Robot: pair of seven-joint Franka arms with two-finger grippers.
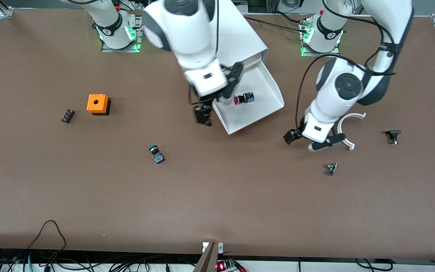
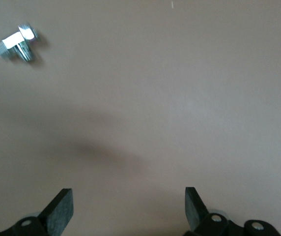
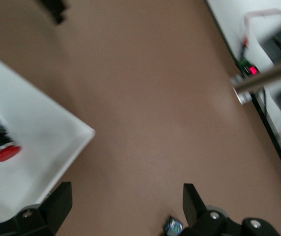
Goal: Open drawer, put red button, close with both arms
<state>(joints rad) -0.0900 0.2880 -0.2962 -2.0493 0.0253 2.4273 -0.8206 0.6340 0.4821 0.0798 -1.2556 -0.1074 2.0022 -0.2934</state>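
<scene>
A broad brown table (image 1: 217, 211) with a matte, evenly lit top fills nearly the whole front view. Aluminium frame posts (image 1: 4, 11) stand at its corners along the edge by the bases. Past the edge nearest the front camera, black cables (image 1: 47, 241) trail over a pale floor strip (image 1: 315, 266).

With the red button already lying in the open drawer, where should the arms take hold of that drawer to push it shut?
Press on the sloped front lip of the drawer, the edge nearest the front camera, one gripper toward each end, pushing toward the cabinet. The tray is wide and angled, so spread contact keeps it straight. The red button lies well inside. The right gripper hangs by one corner, the left gripper beside it over the table.
</scene>
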